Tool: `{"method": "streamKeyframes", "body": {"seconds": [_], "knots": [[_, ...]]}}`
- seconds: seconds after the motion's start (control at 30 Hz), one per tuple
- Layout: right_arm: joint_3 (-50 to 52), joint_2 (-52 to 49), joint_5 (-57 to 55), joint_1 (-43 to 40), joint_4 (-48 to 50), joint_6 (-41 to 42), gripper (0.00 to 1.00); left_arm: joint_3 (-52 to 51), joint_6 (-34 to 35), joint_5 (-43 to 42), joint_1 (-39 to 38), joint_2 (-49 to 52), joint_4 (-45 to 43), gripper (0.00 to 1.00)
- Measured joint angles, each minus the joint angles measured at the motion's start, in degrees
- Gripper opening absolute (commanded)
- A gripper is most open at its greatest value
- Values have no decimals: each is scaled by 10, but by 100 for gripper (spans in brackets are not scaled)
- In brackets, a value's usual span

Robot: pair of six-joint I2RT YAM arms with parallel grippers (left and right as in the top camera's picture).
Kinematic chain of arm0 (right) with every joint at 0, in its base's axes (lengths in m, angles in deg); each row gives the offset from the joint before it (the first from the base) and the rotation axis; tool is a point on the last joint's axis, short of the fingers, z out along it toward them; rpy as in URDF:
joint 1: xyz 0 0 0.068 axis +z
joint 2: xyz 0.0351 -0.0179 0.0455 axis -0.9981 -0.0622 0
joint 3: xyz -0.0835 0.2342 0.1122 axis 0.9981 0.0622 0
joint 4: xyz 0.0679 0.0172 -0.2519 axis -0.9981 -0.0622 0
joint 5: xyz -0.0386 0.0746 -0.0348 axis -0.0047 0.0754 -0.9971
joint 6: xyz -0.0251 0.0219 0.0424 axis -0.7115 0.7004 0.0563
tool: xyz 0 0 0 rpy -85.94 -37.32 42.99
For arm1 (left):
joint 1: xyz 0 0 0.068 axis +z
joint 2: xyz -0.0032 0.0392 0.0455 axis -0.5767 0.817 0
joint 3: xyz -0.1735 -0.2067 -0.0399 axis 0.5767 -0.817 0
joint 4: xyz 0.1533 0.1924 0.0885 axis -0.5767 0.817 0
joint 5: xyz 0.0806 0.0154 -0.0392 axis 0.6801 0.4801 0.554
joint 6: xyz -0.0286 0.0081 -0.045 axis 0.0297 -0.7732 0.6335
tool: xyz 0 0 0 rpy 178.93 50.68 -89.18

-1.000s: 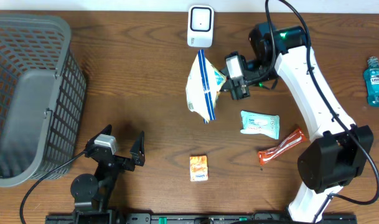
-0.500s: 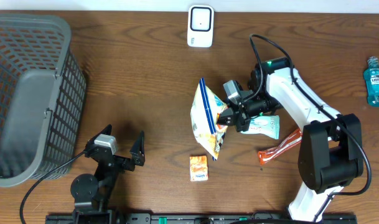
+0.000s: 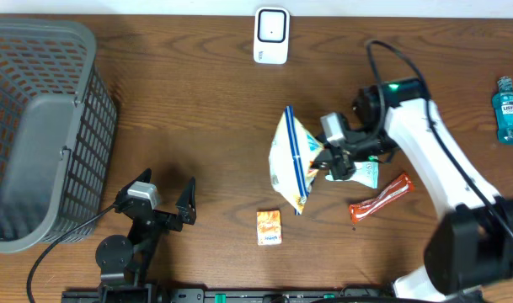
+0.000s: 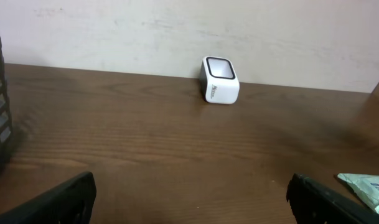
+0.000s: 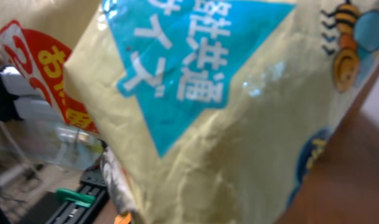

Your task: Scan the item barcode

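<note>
The item is a pale yellow snack bag (image 3: 291, 160) with blue stripes, held up off the table at mid right. My right gripper (image 3: 325, 156) is shut on the bag's right edge. In the right wrist view the bag (image 5: 201, 124) fills the frame and hides the fingers. The white barcode scanner (image 3: 271, 35) stands at the table's far edge, well beyond the bag; it also shows in the left wrist view (image 4: 220, 79). My left gripper (image 3: 165, 190) rests near the front left, open and with nothing between its fingers (image 4: 58, 199).
A grey mesh basket (image 3: 37, 126) fills the left side. A wipes packet (image 3: 363, 175) lies under the right gripper, an orange-red bar (image 3: 381, 197) beside it. A small orange box (image 3: 269, 227) lies near the front. A blue mouthwash bottle (image 3: 510, 109) stands far right.
The right arm has carried the bag from just below the scanner toward the front, then slightly right. The left arm has not moved.
</note>
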Motion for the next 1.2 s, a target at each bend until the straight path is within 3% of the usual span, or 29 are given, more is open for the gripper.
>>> {"method": "streamKeyframes", "body": {"seconds": [0.57, 0.93, 1.07, 1.2], "knots": [[1, 228, 3, -110, 141, 0, 1, 0, 0, 0, 0, 0, 0, 98], [1, 241, -71, -113, 131, 2, 2, 0, 0, 0, 0, 0, 0, 98], [2, 233, -166, -113, 233, 95, 2, 0, 0, 0, 0, 0, 0, 98], [3, 192, -269, -113, 420, 346, 1, 0, 0, 0, 0, 0, 0, 98]]}}
